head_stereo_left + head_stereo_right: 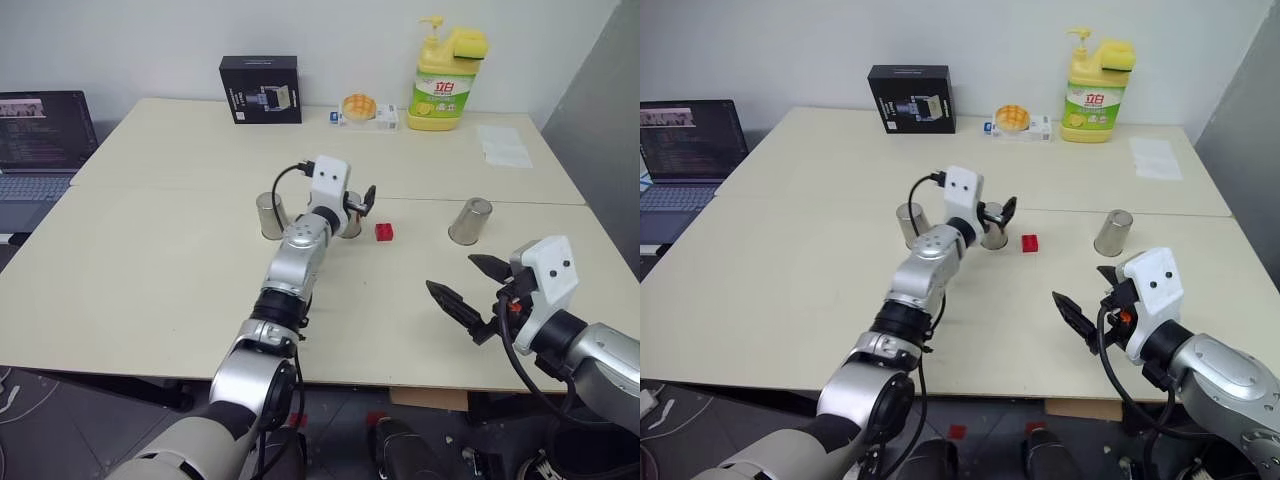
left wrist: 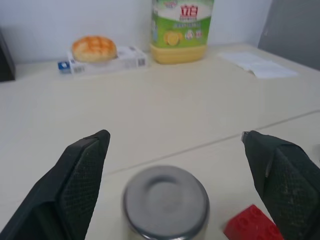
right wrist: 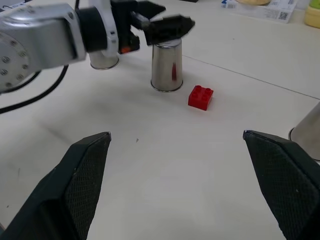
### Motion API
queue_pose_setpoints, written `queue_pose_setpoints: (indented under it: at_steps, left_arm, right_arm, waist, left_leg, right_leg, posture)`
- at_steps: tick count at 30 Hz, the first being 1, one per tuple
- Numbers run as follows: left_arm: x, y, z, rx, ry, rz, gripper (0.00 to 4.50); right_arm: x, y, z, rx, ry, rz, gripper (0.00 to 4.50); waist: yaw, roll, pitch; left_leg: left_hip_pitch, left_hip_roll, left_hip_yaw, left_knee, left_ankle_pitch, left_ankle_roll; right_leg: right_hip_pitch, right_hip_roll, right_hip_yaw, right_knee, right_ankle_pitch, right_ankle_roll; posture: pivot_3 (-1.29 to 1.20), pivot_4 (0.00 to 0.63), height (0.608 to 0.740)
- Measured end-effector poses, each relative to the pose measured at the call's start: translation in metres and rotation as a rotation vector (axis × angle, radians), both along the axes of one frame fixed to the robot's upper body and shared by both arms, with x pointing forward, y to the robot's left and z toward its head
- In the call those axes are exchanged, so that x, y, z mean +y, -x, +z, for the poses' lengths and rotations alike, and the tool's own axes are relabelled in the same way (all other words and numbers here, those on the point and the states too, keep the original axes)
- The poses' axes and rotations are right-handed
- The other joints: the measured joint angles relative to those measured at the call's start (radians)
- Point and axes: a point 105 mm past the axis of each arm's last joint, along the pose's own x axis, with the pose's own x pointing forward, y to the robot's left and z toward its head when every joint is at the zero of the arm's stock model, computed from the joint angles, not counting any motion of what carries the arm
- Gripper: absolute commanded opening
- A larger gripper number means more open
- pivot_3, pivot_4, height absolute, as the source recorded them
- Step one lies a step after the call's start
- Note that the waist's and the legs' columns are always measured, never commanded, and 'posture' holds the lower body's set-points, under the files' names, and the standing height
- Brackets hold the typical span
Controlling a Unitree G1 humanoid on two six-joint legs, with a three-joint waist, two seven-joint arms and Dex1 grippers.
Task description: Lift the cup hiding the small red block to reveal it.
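Pale desk (image 1: 150,280) carries the cup (image 3: 166,65) upside down near its centre, long axis vertical, closed base up. Just beside it lies the small red block (image 1: 384,232), uncovered. My left claw (image 1: 360,203) hovers spread over the cup, grasping nothing; my right claw (image 1: 468,290) hangs released nearby.

Yellow soap bottle (image 2: 181,29): green label w/ red "立白" logo; other txt illegible.
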Motion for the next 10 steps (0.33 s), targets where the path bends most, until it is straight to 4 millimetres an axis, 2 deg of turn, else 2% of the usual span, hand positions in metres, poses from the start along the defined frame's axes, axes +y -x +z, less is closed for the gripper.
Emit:
queue_pose_setpoints:
  at_steps: [3, 6, 7, 10]
  left_arm:
    - [0.025, 0.027, -0.014, 0.112, -0.096, -0.057, 4.49]
    - [0.038, 0.051, -0.033, 0.269, -0.163, -0.146, 4.49]
    - [0.043, 0.063, -0.036, 0.326, -0.189, -0.194, 4.49]
    - [0.056, 0.074, -0.032, 0.369, -0.247, -0.231, 4.49]
  right_arm:
    - [0.001, 0.000, -0.002, 0.006, 0.005, 0.013, 4.50]
    - [-0.001, -0.003, -0.005, 0.019, 0.002, 0.013, 4.50]
    - [-0.001, -0.004, -0.006, 0.025, -0.005, 0.016, 4.50]
    - [0.000, -0.006, -0.007, 0.031, -0.015, 0.024, 4.50]
  waist:
    - [-0.008, 0.001, 0.000]
    - [-0.007, 0.000, 0.000]
    - [-0.006, 0.000, 0.000]
    - [-0.008, 0.000, 0.000]
  left_leg:
    - [0.001, 0.001, 0.000, 0.000, 0.000, 0.000]
    - [0.000, 0.001, -0.001, 0.001, 0.000, 0.000]
    - [0.000, 0.001, -0.001, 0.002, 0.000, 0.000]
    - [0.001, 0.001, -0.001, 0.002, 0.000, 0.000]
  right_leg:
    - [0.000, 0.001, -0.001, 0.001, 0.000, 0.000]
    - [0.000, 0.001, -0.002, 0.001, 0.000, 0.000]
    - [0.001, 0.000, -0.002, 0.001, 0.000, 0.000]
    - [0.001, 0.000, -0.001, 0.001, 0.000, 0.001]
  posture:
    - [0.00, 0.150, 0.740]
    - [0.00, 0.150, 0.740]
    - [0.00, 0.150, 0.740]
    - [0.00, 0.150, 0.740]
